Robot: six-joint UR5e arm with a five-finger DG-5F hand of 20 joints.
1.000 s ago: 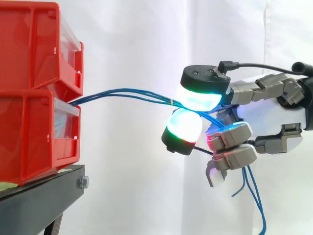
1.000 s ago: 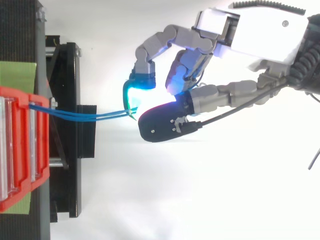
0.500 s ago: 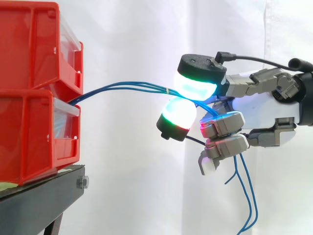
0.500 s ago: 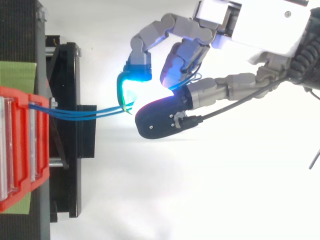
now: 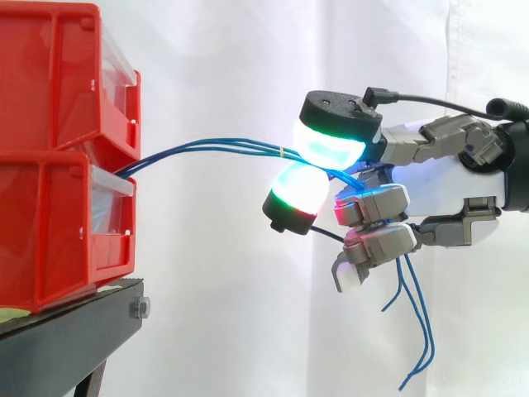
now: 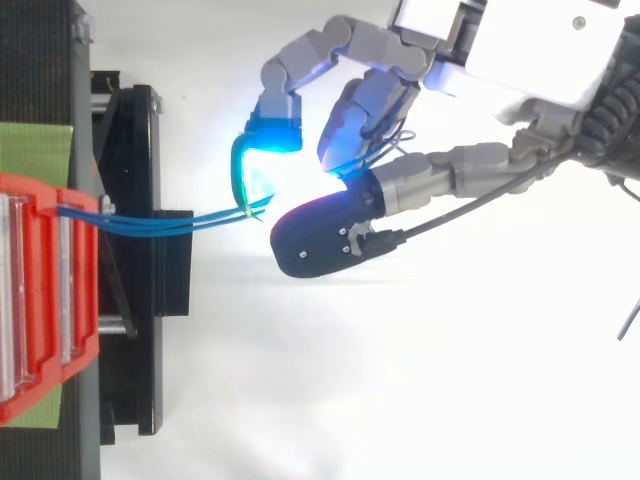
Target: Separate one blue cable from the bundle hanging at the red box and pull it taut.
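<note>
Plainly, the blue cable bundle (image 5: 215, 147) comes out of the gap between the two stacked red bins (image 5: 58, 91) at the left of the side view. It runs rightward in a shallow arch, its strands lying close together, to the hand (image 5: 446, 186). Two of the fingers (image 5: 331, 139) are clamped on the bundle: one glowing pad with a black back sits on top of the strands and a second glowing pad presses up from just beneath. The strands are pinched between the two pads, none of them drawn apart from the rest. The other fingers are curled under the palm. Past the pinch the strands pass in front of the palm and behind these curled fingers, then hang down as loose ends (image 5: 417, 331) below the hand. From above, the bundle (image 6: 170, 222) leaves the red bin's front edge and meets the cyan-lit pad just beside the dark fingertip.
</note>
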